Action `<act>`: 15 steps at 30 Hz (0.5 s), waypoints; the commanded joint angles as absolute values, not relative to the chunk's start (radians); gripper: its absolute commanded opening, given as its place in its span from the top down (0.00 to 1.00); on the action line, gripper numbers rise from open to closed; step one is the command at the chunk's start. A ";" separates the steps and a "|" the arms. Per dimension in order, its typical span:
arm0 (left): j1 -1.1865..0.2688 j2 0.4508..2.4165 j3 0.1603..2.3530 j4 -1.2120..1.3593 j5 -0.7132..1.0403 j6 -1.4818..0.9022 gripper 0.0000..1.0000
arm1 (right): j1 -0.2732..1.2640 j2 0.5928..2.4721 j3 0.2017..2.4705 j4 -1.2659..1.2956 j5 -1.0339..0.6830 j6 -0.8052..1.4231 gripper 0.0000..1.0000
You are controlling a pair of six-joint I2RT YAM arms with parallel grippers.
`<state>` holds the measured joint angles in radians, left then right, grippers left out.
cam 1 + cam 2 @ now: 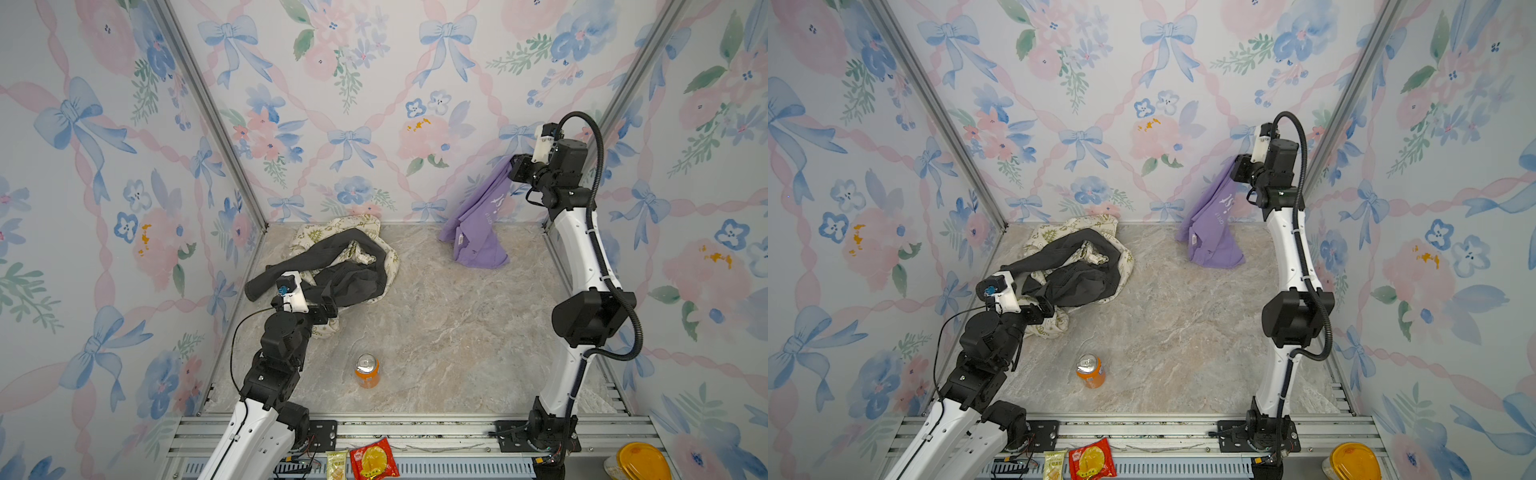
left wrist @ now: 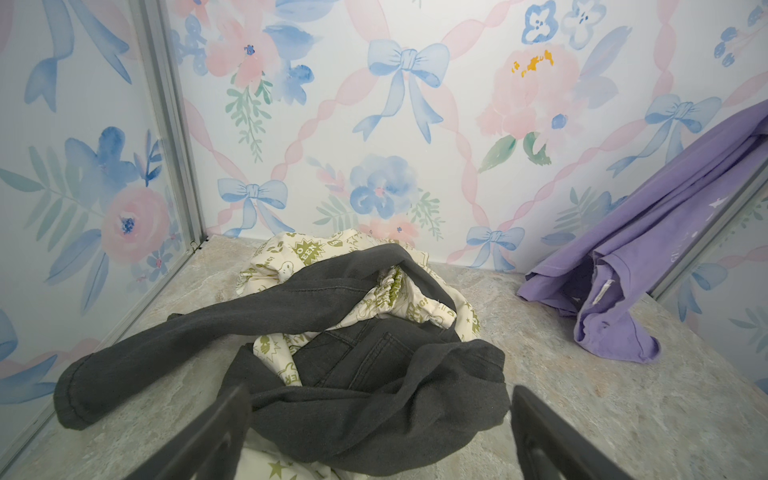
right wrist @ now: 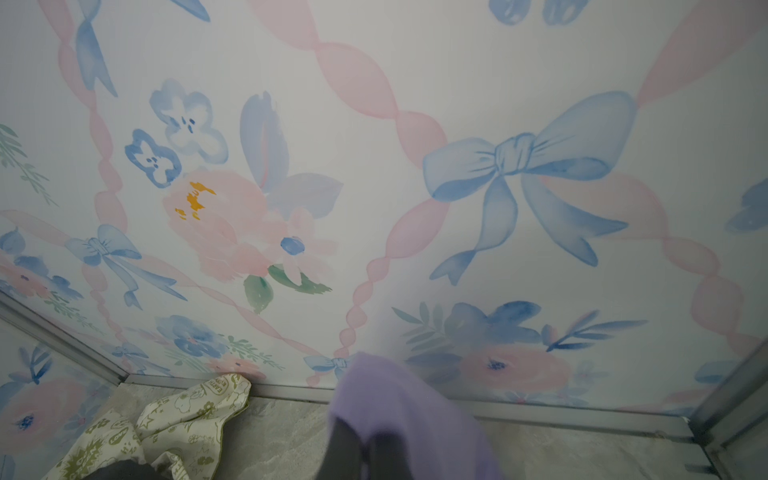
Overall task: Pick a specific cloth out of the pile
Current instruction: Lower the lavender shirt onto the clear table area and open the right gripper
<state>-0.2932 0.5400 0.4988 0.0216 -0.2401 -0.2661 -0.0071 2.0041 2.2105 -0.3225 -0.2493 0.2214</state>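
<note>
Aloft by the back wall, the right gripper point(image 1: 513, 165) is seen clamped on the lilac cloth point(image 1: 478, 232), whose lower end is draped on the marbled surface point(image 1: 436, 332), well apart from the pile point(image 1: 340, 266). The left gripper point(image 2: 380, 392) is held wide open over the pile's near edge.

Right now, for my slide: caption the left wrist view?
Open left claw at the pile; lilac cloth hangs apart.
</note>
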 commanded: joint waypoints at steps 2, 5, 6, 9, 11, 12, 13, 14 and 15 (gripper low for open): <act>-0.282 0.540 0.486 0.049 -0.223 -0.280 0.02 | -0.014 1.812 1.925 -0.199 -0.159 0.194 1.00; -0.281 0.540 0.487 0.051 -0.219 -0.282 0.02 | -0.014 1.688 1.675 -0.117 -0.097 0.199 1.00; -0.280 0.541 0.487 0.051 -0.218 -0.282 0.02 | -0.015 1.661 1.608 -0.111 -0.073 0.204 1.00; -0.279 0.541 0.486 0.055 -0.210 -0.285 0.02 | -0.015 1.568 1.452 -0.140 -0.019 0.209 1.00; -0.278 0.542 0.486 0.055 -0.205 -0.288 0.02 | -0.014 1.530 1.378 -0.183 0.010 0.204 0.99; -0.278 0.543 0.485 0.055 -0.204 -0.288 0.02 | -0.012 1.510 1.343 -0.206 0.034 0.202 0.99; -0.278 0.544 0.485 0.055 -0.203 -0.289 0.02 | -0.011 1.490 1.308 -0.228 0.051 0.201 0.99; -0.278 0.543 0.485 0.055 -0.203 -0.289 0.02 | -0.011 1.473 1.280 -0.248 0.064 0.200 0.98; -0.276 0.543 0.485 0.055 -0.203 -0.290 0.02 | -0.010 1.455 1.249 -0.272 0.085 0.205 0.98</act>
